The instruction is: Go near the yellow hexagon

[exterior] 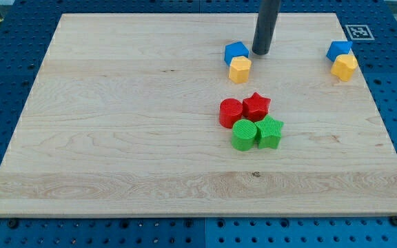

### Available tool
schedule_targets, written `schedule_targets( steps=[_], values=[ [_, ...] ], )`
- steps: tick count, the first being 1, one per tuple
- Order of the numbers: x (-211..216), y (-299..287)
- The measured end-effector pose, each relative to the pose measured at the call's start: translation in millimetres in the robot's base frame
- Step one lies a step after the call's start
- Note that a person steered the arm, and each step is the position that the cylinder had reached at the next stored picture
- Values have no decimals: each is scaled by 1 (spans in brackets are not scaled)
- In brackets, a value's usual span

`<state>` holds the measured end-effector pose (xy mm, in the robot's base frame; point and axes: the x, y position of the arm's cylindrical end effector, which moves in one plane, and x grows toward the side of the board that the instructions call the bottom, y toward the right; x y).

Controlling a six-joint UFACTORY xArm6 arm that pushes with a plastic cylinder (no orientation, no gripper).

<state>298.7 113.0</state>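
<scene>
A yellow block that looks hexagonal point(240, 69) lies near the top middle of the wooden board point(116, 124). It touches a blue block point(236, 52) just above it. My tip point(261, 53) stands just right of that blue block, a short way up and to the right of the yellow hexagon, without touching it. A second yellow block point(344, 67), its shape unclear, lies at the view's top right under another blue block point(338, 49).
A tight cluster sits below the middle: a red cylinder point(231, 112), a red star point(256, 105), a green cylinder point(244, 134) and a green star point(270, 131). A printed marker tag point(358, 32) lies off the board's top right corner.
</scene>
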Motion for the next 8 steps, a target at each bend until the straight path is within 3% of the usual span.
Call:
schedule_targets(
  steps=[2, 5, 8],
  values=[
    [-9, -5],
    [-45, -91],
    [-13, -103]
  ],
)
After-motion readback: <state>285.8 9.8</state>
